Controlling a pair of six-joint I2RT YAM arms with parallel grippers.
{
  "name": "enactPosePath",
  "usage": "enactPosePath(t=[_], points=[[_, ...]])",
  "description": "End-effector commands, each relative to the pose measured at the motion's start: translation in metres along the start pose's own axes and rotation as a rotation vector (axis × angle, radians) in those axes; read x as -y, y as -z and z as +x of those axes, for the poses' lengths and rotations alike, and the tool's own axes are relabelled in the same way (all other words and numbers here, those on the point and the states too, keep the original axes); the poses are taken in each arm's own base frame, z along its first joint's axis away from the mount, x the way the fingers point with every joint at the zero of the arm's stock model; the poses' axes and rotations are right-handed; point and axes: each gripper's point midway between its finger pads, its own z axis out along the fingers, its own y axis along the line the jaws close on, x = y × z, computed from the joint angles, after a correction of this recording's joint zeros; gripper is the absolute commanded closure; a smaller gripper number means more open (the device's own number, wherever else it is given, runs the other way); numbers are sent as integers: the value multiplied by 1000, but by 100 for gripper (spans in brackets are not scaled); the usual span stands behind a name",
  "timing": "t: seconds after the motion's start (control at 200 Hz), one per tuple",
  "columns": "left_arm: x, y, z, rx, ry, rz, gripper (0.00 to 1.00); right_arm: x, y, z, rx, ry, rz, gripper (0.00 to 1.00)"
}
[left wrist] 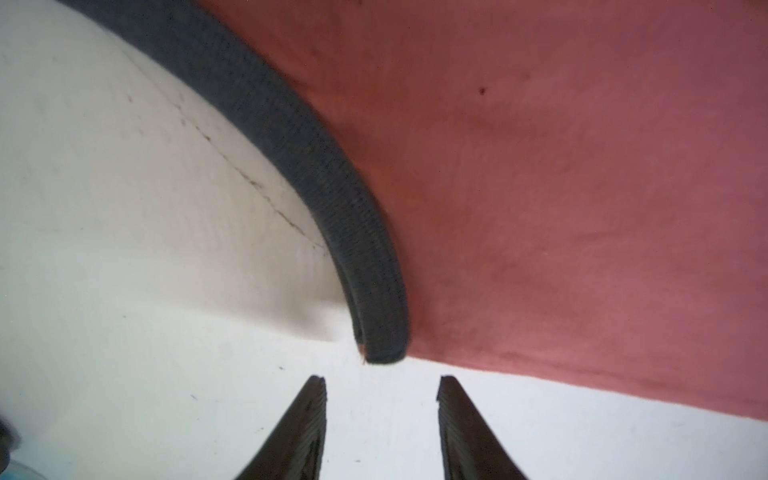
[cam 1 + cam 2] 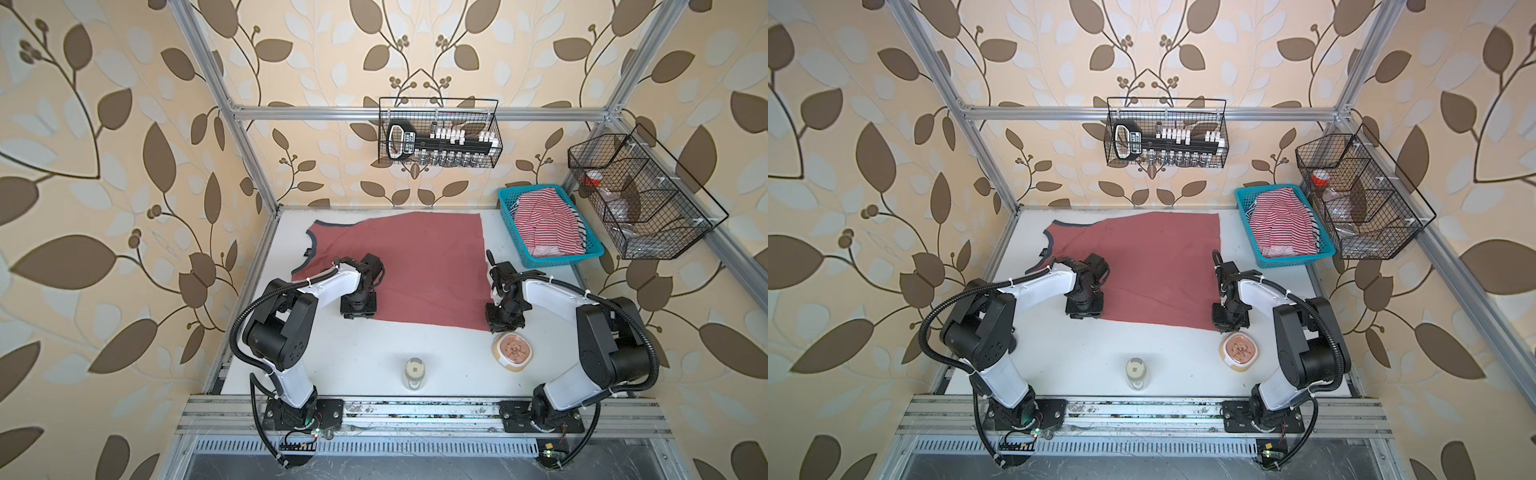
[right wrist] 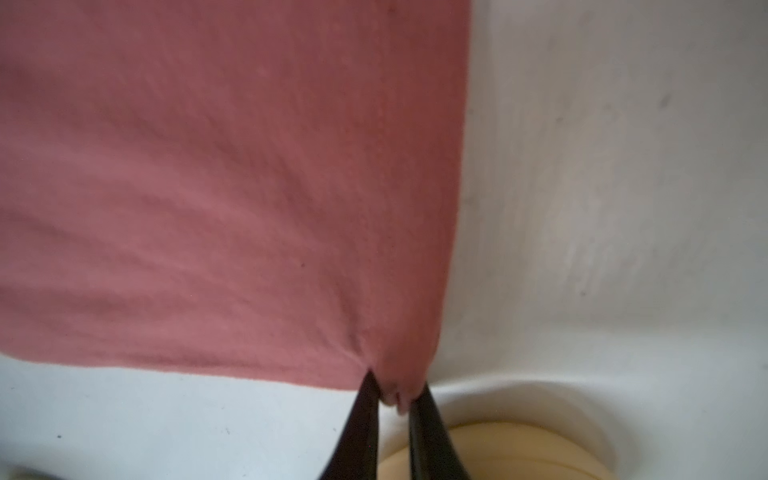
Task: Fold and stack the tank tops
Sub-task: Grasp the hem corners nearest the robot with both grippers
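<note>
We are starting the first fold of the red tank top (image 2: 419, 262), which lies flat on the table (image 2: 374, 357). Our right claw (image 3: 395, 392) pinches its near corner. Our left claw (image 1: 382, 379) stands spread just short of the dark trim (image 1: 332, 166). Next, we judge, the left claw must close there so both lift together. The striped top (image 2: 548, 224) sits in the blue basket (image 2: 557, 258).

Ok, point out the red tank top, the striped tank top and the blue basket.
red tank top (image 2: 424, 257), in a top view, middle of its flat cloth
striped tank top (image 2: 540, 224), in a top view, its bunched stripes
blue basket (image 2: 557, 257), in a top view, its near wall
</note>
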Motion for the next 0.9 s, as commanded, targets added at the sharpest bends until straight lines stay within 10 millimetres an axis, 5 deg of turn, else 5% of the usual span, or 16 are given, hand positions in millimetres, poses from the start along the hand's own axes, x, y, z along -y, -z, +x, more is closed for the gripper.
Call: enactPosePath(t=[0.0,0.625,0.895], points=[[-6,10,-7,27,28,-18,54,-2,2,-3,1,9,7,96],[3,15,-22,81,76,21,53,-7,23,-15,58,23,-7,100],[-4,-5,-17,53,92,-27,67,-8,26,-17,70,25,-6,100]])
